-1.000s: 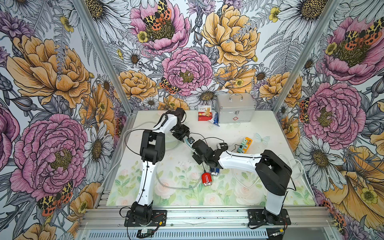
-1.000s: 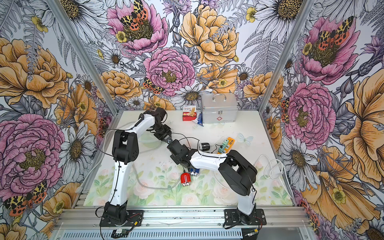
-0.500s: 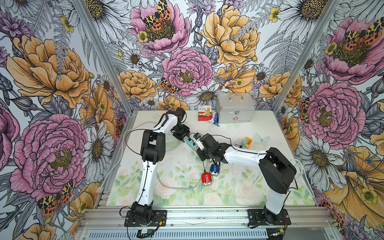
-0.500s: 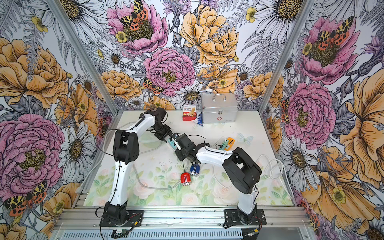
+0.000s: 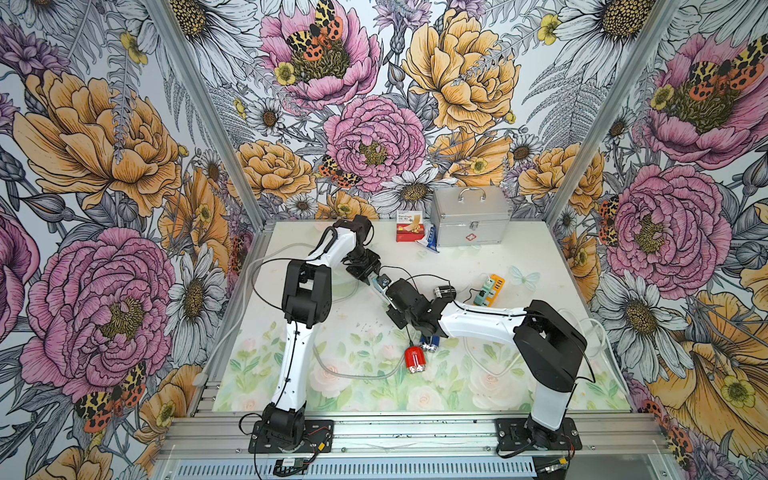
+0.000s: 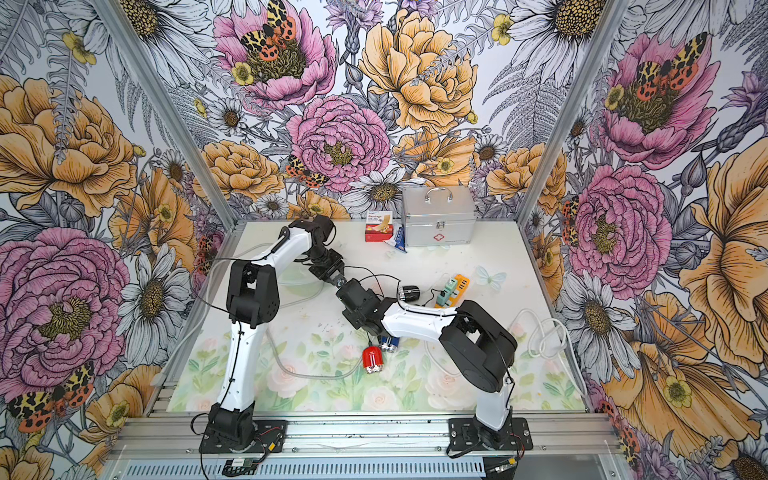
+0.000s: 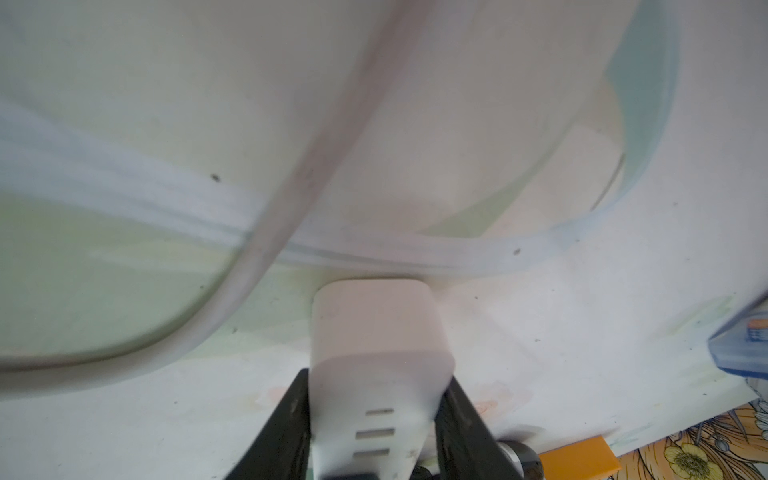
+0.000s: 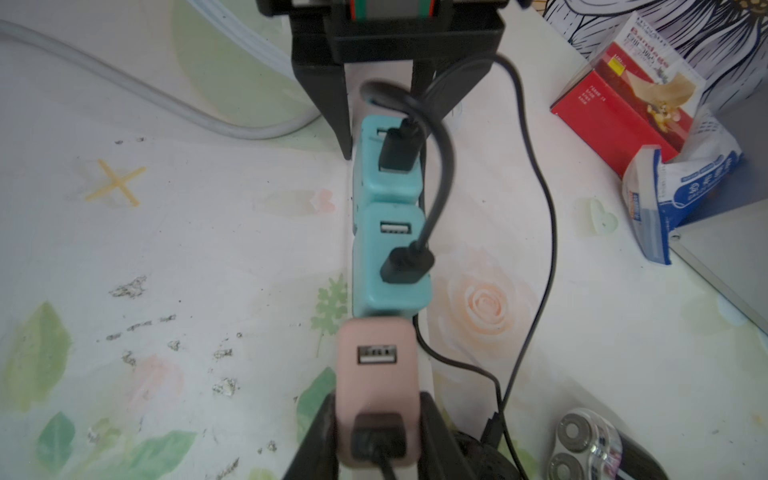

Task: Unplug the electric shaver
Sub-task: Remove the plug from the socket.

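A white power strip (image 5: 380,284) lies mid-table carrying two teal chargers (image 8: 390,257) and a pink charger (image 8: 376,374), each with a black USB plug. My left gripper (image 7: 376,382) is shut on the strip's white far end (image 7: 374,332); it shows in both top views (image 5: 372,279) (image 6: 334,278). At the opposite end my right gripper (image 8: 379,415) is shut on the pink charger, fingers (image 8: 324,432) pressed on both sides level with its plug (image 8: 378,440). A black electric shaver (image 5: 444,292) (image 8: 582,449) lies close by. Whose cable is whose I cannot tell.
A red shaver (image 5: 415,359) and a blue one (image 5: 432,344) lie under the right forearm. An orange and teal charger block (image 5: 490,289) sits to the right. At the back stand a silver first-aid case (image 5: 469,220) and a red bandage box (image 5: 409,230). Grey hoses (image 5: 353,376) loop across the mat.
The right wrist swung toward the back half a second ago and has come back to about where it was. The left arm has stayed put on the strip.
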Tool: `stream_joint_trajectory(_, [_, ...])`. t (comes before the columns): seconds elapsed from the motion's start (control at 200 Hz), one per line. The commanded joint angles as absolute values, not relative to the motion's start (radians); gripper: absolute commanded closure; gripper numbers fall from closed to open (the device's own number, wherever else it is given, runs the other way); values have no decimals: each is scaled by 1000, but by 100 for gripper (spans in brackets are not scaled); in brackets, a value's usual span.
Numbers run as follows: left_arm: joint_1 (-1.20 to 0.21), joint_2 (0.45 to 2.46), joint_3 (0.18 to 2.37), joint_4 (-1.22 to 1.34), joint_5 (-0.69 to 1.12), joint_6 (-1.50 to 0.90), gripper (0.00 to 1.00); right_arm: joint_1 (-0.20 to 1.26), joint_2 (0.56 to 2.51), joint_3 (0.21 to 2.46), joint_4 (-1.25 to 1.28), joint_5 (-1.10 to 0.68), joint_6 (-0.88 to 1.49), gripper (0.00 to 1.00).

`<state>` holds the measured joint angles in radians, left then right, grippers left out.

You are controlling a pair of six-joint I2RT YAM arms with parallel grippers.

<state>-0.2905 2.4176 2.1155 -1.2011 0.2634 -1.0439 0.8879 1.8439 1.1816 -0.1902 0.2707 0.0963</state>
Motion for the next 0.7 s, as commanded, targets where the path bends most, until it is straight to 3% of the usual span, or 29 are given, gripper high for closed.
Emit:
stream_joint_trajectory(0.0, [-276, 2499, 2120, -1088, 207, -1118, 75, 826, 1771, 1190, -173, -47, 211, 99])
stream_joint_trajectory(0.155, [-276, 2506, 2131, -1088, 207, -1121, 75, 815, 1785, 1202, -173, -151, 237, 98])
stream_joint_trajectory(0.52, [-276, 2518, 2154, -1087, 207, -1134, 75, 970, 1830, 1243, -216, 390, 13, 100])
stream_joint_trajectory(0.695, [-276, 2528, 2161, -1086, 206, -1138, 75, 958, 1806, 1236, -221, 335, 61, 100])
